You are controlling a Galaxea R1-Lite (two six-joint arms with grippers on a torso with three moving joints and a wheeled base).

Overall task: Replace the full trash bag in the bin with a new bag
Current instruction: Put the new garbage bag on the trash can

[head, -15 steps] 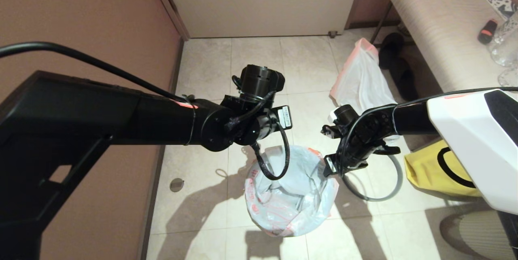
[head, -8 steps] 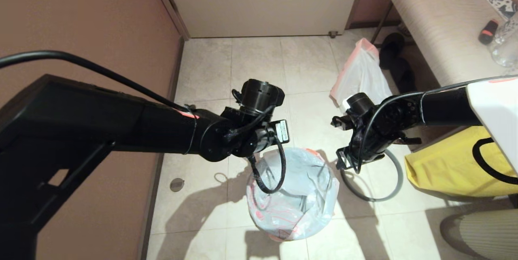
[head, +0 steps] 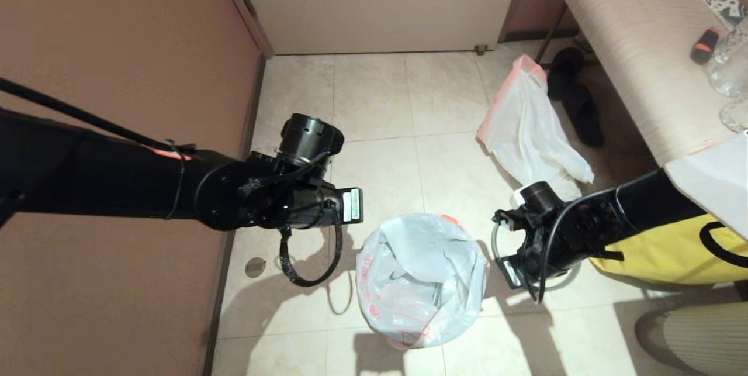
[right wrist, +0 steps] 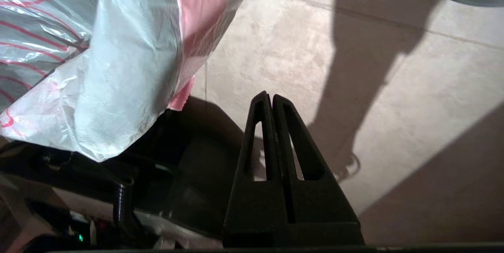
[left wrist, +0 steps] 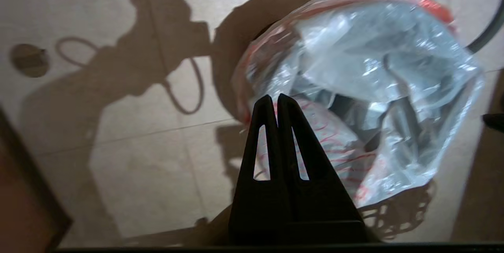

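The new bag (head: 421, 279), white with red characters, lines the bin and is draped over its rim, crumpled inside (left wrist: 354, 87). Only a strip of the bin's black wall (right wrist: 197, 146) shows under the bag's hem. The grey hoop (head: 494, 241) lies on the floor right of the bin, partly under my right arm (head: 561, 230). The full trash bag (head: 529, 130) with its pink-red rim lies on the tiles farther back. My left gripper (left wrist: 274, 97) is shut and empty, above the bag's left edge. Also shut and empty, my right gripper (right wrist: 267, 95) hangs over bare floor beside the bin.
A yellow bag (head: 660, 247) sits on the floor at the right, under a padded bench (head: 631, 25). Black slippers (head: 575, 101) lie beside the full bag. A brown wall (head: 117, 42) runs along the left, with a floor drain (head: 255, 268) near it.
Both arms have drawn away from the bin's mouth: the left arm back to the left, the right arm to the right. The new bag stays draped over the bin.
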